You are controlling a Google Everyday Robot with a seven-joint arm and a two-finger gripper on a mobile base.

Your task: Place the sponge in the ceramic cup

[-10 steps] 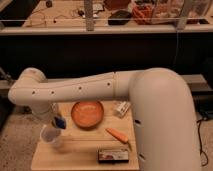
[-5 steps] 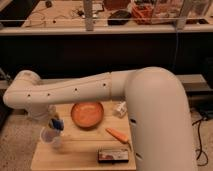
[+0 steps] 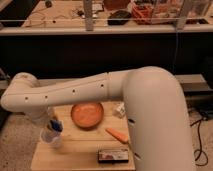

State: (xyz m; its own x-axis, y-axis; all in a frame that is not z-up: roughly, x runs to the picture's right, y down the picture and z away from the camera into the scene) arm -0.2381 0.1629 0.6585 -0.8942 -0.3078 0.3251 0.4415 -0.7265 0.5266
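The sponge (image 3: 57, 126) is a small deep-blue block hanging at the rim of the ceramic cup (image 3: 49, 138), a small white cup at the left end of the wooden tabletop (image 3: 80, 149). My gripper (image 3: 53, 122) reaches down from the white arm's left end, right over the cup, and is starting to open at the sponge. The sponge sits at the cup's upper right edge, and I cannot tell whether it touches the rim. The arm hides most of the gripper.
A wide orange bowl (image 3: 87, 114) stands at the middle back of the tabletop. An orange carrot (image 3: 118, 135) lies to its right and a flat dark box (image 3: 114, 156) near the front edge. A small white item (image 3: 119, 110) sits beside the bowl. My arm spans the scene.
The arm's left end has swung further left and a little lower. The sponge has moved slightly left and down, closer to the cup's mouth.
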